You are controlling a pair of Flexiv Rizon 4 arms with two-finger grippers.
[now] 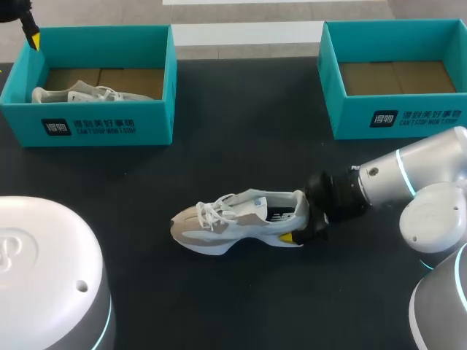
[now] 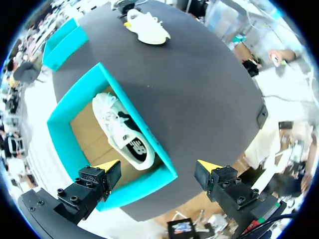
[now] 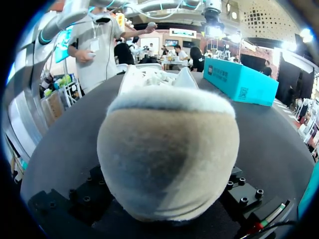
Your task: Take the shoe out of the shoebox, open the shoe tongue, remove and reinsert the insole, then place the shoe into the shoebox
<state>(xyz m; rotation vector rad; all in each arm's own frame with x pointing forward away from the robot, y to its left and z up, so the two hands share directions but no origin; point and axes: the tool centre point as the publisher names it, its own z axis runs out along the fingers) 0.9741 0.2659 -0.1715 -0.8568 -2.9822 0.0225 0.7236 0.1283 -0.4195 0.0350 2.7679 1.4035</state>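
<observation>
A white and beige shoe (image 1: 241, 219) lies on its sole in the middle of the black table, toe toward my left. My right gripper (image 1: 295, 217) is shut on its heel, one yellow fingertip (image 1: 288, 237) showing by the sole. In the right wrist view the heel (image 3: 169, 149) fills the space between the fingers and hides their tips. My left gripper (image 2: 158, 167) hangs open and empty high over the near corner of the left teal shoebox (image 2: 60, 129). A second white shoe (image 2: 124, 132) lies inside that box.
The left shoebox (image 1: 95, 120) stands at the far left, an empty teal shoebox (image 1: 394, 117) at the far right. My left arm's base (image 1: 44, 277) fills the near left corner, my right arm's body (image 1: 438, 219) the near right.
</observation>
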